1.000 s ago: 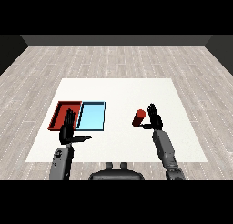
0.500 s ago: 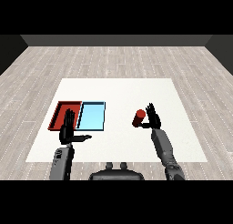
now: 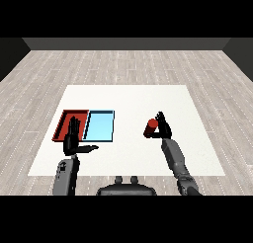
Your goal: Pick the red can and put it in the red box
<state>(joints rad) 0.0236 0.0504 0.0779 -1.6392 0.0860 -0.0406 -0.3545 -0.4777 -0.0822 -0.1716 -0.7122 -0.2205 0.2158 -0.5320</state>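
Right hand [image 3: 162,126] sits against the red can [image 3: 150,128], coming in from the can's 3 o'clock side. Fingers rise beside and behind the can and the thumb seems to reach toward its near side; whether they have closed round it cannot be told from this view. Can stands on the white table [image 3: 128,96], tilt hard to judge, well apart from both trays.

Left hand [image 3: 73,140] hovers near the table's front edge, fingers straight up, thumb out toward 3 o'clock, holding nothing. It overlaps the near edge of the red tray [image 3: 64,123] in the view. Light blue tray [image 3: 99,126] lies touching the red tray on its 3 o'clock side, between the red tray and the can.

Risks, as judged:
- Grasp looks one-sided. If the hand lifts before the fingers wrap, the can likely tips or rolls off toward 9 o'clock.
- Any sideways push from the palm would likely shove the can instead of capturing it.
- Carry path to the red tray runs toward 9 o'clock across the blue tray; a low carry could clip its rim, and an early release lands the can in the wrong tray.
- Left hand stands near the red tray; it may crowd the drop.
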